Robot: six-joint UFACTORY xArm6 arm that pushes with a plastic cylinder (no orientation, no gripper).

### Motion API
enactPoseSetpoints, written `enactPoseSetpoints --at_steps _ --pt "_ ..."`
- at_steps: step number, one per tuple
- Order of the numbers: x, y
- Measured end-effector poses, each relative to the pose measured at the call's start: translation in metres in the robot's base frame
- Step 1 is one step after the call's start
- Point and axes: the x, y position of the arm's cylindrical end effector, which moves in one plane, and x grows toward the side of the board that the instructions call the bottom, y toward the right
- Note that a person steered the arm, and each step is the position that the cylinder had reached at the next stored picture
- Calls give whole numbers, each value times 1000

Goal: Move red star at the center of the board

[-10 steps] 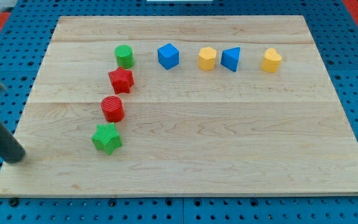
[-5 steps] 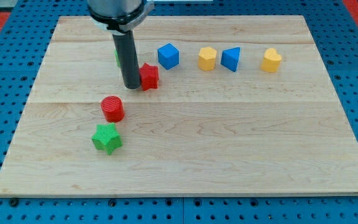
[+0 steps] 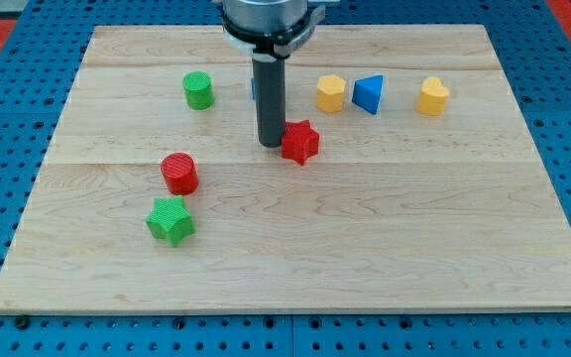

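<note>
Camera view has my tip touching the red star on its left, no pincer on this rig, board center sits lower right.

Straight dark rod, grey collar.

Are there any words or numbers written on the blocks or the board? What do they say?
None: no words, numbers, labels or signs can be read anywhere in this picture.
The wooden board is plain wood grain.
The red star, beside my tip, has only ridged plastic, and so does the green star.
</note>
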Motion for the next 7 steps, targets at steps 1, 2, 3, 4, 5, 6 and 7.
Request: enactPoseSetpoints --at_steps 1,2,3,4,5,6,7 --pt "11 -24" --pt "32 -1" --pt "20 3" --pt "14 16" --pt "53 23" --pt "57 60" --pt "5 51"
